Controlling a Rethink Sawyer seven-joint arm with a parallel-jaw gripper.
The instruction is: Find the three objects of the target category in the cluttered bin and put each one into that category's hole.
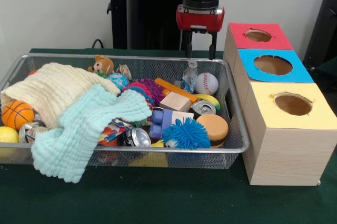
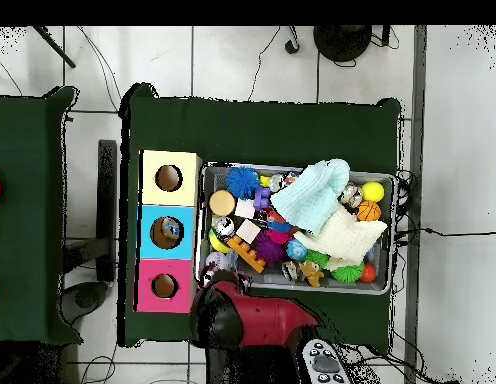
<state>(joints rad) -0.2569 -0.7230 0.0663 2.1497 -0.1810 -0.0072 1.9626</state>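
My gripper hangs open with nothing between its fingers, over the far right rim of the wire bin. Just below it stand a small plastic bottle and a baseball. To the right of the bin are three wooden boxes, with a hole in a red top, a blue top and a yellow top. In the overhead view the red arm hides the gripper, at the bin's corner near the red box.
The bin holds a cream cloth, a mint cloth draped over the front rim, a basketball, a blue spiky ball, two cans, a wooden block, a banana and a teddy bear.
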